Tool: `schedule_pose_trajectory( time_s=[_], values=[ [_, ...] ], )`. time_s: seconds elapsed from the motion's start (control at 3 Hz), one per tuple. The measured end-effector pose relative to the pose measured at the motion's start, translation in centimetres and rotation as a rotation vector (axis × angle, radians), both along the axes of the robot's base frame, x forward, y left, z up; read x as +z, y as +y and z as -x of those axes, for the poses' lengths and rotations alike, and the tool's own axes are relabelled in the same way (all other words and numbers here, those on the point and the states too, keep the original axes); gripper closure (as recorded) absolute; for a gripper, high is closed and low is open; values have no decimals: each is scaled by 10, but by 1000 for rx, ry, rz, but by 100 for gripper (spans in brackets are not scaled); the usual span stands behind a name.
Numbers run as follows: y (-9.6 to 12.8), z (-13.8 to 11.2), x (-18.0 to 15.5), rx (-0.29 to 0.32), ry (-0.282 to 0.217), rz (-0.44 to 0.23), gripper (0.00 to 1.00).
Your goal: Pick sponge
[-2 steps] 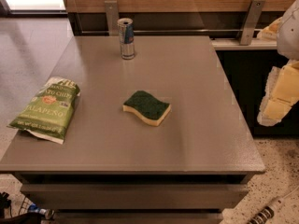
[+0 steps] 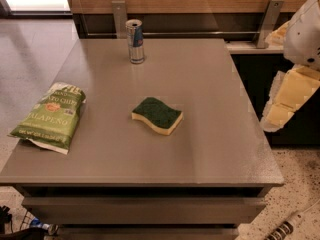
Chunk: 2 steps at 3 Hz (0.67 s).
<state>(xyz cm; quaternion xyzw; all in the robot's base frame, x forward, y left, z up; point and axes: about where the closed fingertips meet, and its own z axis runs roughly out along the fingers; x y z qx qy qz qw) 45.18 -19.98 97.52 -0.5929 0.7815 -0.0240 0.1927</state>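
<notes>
we see sponge [image 2: 158,115] on middle of table [image 2: 210,64] | gripper [image 2: 281,110] off table's right edge | we can't tell its grip

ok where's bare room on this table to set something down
Bare tabletop runs from the sponge to the right edge, beside which the gripper hangs off the table. Also free: the front strip, and between can and sponge. The chip bag crowds the left edge.
</notes>
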Motion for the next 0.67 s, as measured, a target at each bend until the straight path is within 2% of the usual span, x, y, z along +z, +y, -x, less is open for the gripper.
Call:
schedule_pose_trajectory(
  time_s=[0.33, 0.67],
  values=[
    [33, -21, -9, -24, -46, -172, 0],
    [82, -18, -48, -59, -51, -421, 0]
  ],
)
